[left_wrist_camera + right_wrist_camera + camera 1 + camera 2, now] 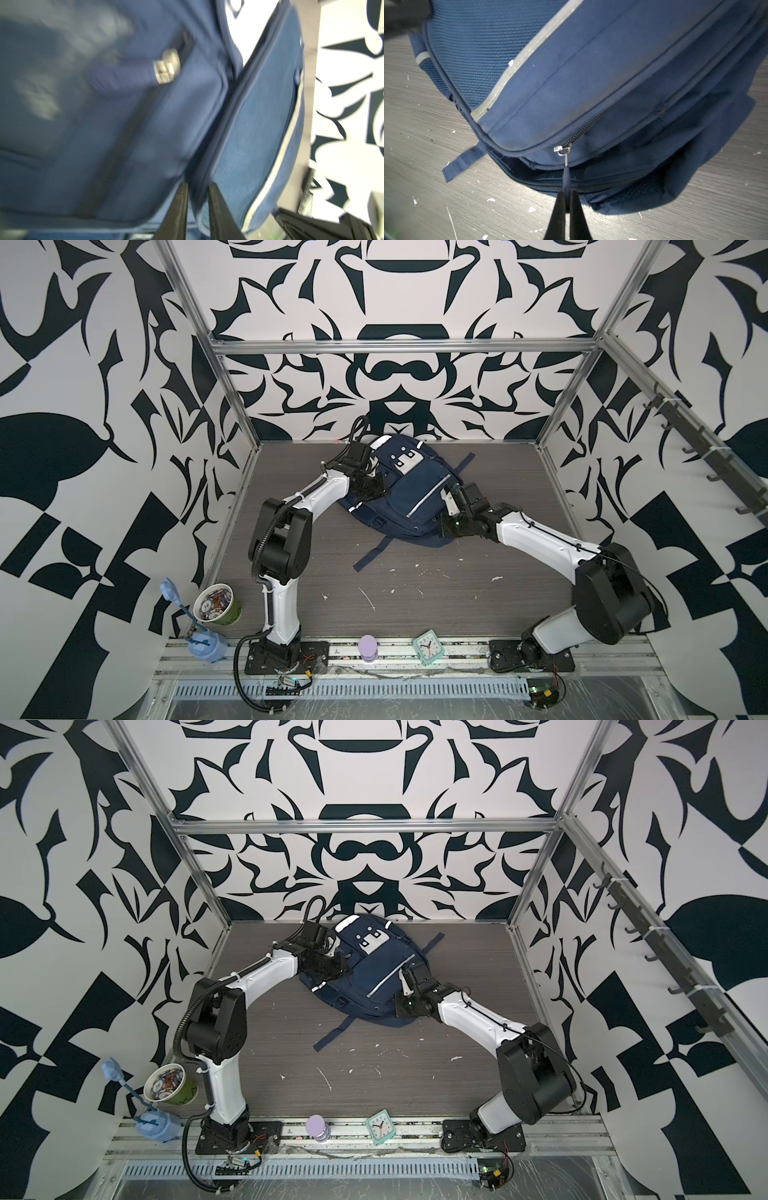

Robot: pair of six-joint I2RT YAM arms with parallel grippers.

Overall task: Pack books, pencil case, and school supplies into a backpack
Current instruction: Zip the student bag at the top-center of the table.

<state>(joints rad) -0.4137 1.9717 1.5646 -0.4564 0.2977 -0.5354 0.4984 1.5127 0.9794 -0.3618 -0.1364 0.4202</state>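
Observation:
The navy backpack [409, 497] [370, 977] lies flat toward the back of the table. My left gripper [376, 485] [198, 186] is at its left side. Its jaws stand slightly apart, with a dark seam of the backpack [239, 124] running between the fingertips. A metal zipper slider [167, 66] shows blurred further in. My right gripper [450, 492] [566, 193] is at the backpack's right edge, shut on the blue zipper pull [566, 176] that hangs from a silver slider [562, 148]. The books, pencil case and school supplies are out of view.
A teal alarm clock [428, 646] and a purple object [368, 648] sit on the front rail. A paper cup [217, 605] and a light blue object [203, 645] stand at the front left. A loose strap [372, 558] trails toward the front. White flecks dot the table.

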